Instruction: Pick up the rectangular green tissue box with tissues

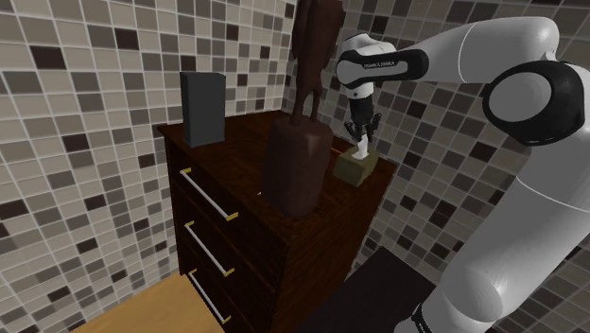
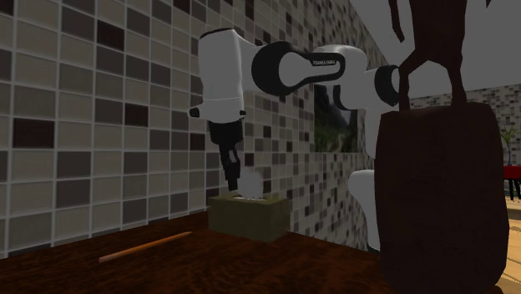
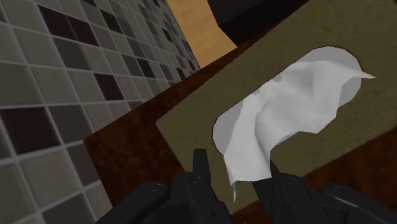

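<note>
Dark dresser top [image 1: 248,151] against tiled wall [image 1: 95,85]: we list the olive tissue box [image 1: 352,169] at its corner by the wall, gripper [image 3: 235,163] just above, fingers [image 3: 200,168] apart astride the white tissue [image 3: 286,108], holding nothing; we would clasp the box sides, not tissue.

The arm [image 1: 477,45] is stretched way out, forearm roughly level, with the wrist folded over so the black gripper [image 1: 362,143] hangs pointing straight down. The fingers [image 3: 200,167] sit a bit apart, not pinched together.
</note>
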Motion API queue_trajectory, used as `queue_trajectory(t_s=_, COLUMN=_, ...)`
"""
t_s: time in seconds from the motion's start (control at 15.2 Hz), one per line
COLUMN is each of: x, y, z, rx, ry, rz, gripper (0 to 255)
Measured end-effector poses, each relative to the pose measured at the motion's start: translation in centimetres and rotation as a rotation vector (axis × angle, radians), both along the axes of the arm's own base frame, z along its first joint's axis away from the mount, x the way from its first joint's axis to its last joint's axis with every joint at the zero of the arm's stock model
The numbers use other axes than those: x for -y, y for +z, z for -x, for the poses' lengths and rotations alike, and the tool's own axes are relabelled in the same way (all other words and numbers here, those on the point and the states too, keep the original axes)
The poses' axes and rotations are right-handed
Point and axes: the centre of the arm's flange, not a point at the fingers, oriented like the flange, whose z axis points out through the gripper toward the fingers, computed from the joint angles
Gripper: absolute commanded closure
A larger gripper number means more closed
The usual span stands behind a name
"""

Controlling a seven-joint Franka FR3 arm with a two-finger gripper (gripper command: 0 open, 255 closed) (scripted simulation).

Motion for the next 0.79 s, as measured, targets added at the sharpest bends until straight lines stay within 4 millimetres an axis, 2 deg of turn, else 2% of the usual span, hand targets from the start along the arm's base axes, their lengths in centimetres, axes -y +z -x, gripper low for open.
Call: queue_trajectory(t_s=0.79, x=0.0, y=5.8, z=-0.1, rx=-0.003, ry=0.002, rz=-0.003, gripper=255)
